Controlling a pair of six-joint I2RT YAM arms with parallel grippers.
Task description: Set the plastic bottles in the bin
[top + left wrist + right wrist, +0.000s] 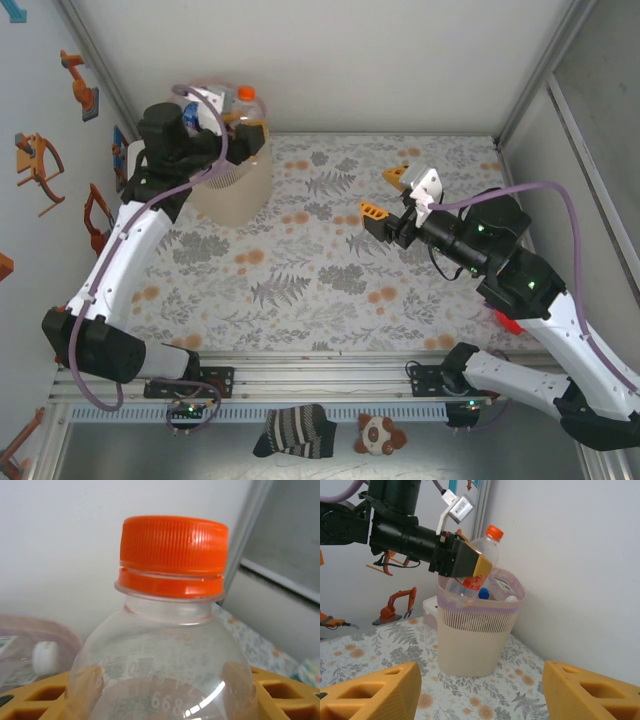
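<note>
Holding now: your left gripper (243, 128) has its yellow fingers (483, 566) closed on the body of the orange-capped bottle (165, 650), one finger on each side (the jaws stand rather wide, because the bottle fills them).
Bottle pose: it is upright with the cap on top, made of clear plastic with a red label on the lower part.
Bottle place: it hangs over the bin (475, 645), with its lower end about at the rim. You cannot tell from these views whether it touches what lies inside.
Bin: it stands at the far left of the table (300, 270), close to the back wall, and it has a pinkish-purple rim (451, 602).
Inside the bin: you can see other bottles, one with a blue cap (483, 593) and one with a white cap (511, 599).
Right gripper: your right gripper (385, 193) has its fingers spread apart with nothing between them. It hovers over the right half of the table, well apart from the bin and facing toward it.
Left arm: it reaches from its base at the near left edge up along the left side to the bin.
</note>
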